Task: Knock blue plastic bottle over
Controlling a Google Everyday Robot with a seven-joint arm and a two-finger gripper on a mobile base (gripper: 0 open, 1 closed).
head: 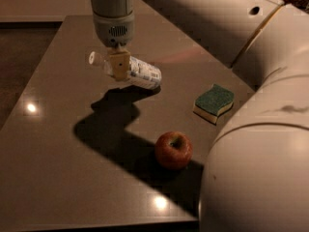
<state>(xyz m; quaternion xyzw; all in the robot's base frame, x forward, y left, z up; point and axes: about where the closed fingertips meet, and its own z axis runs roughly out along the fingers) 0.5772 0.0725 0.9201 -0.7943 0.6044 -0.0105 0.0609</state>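
The blue plastic bottle is a small clear bottle with a white cap and a blue-and-white label. It is almost level above the grey table, cap pointing left and slightly raised, base end down at the right. My gripper hangs straight down from the wrist and sits against the bottle's neck end, covering part of it. A dark shadow lies just in front of the bottle.
A red apple sits at the front of the table, right of centre. A green-and-yellow sponge lies to the right of the bottle. My large white arm fills the right side and hides the table's right edge.
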